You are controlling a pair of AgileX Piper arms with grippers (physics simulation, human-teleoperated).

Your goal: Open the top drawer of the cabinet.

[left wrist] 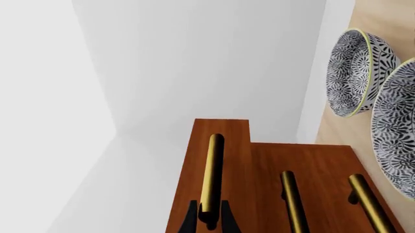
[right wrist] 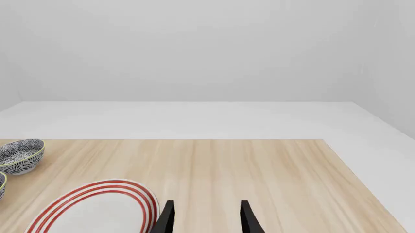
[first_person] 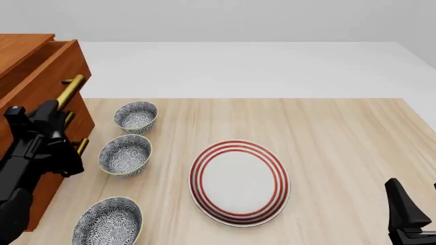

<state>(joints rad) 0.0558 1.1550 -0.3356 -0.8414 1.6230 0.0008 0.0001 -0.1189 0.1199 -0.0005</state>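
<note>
At the left, the black left gripper pinches the bright brass bar handle of the reddish-brown wooden top drawer, its fingers closed on either side of the bar. That drawer already juts a little out of the large reddish-brown cabinet at the table's far left. The bar's long axis runs near to far, so the pull goes rightward. At the near right, the black right gripper hangs spread and empty, well apart.
</note>
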